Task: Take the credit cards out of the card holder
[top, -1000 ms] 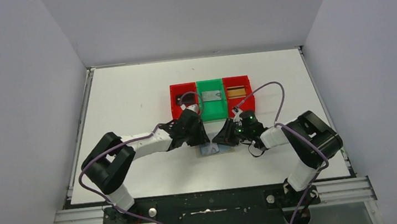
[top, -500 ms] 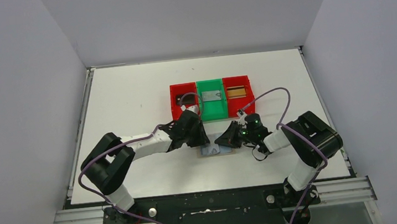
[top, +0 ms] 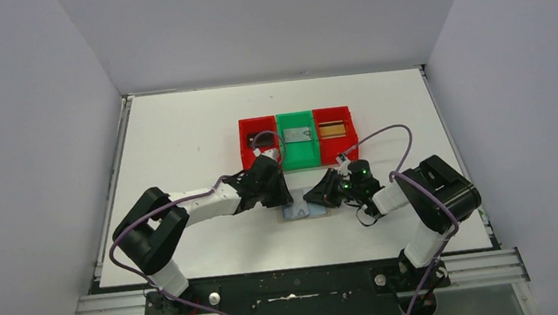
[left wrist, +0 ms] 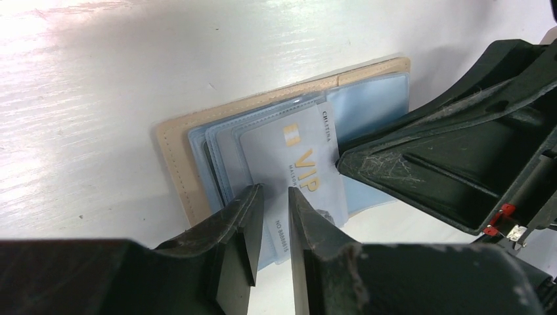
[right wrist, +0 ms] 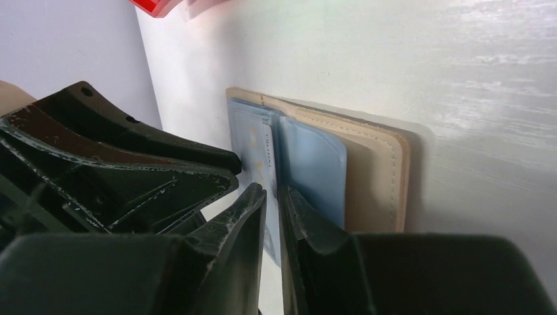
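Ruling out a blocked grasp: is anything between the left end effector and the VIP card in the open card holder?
Nothing visible does. The left end effector sits at the exposed end of the VIP card, which pokes out of the card holder. The right end effector is beside the card, not between.

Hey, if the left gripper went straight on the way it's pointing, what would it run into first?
Most likely the pale VIP card sticking out of the card holder, which lies directly ahead of the left gripper. How high the tips sit above it is unclear.
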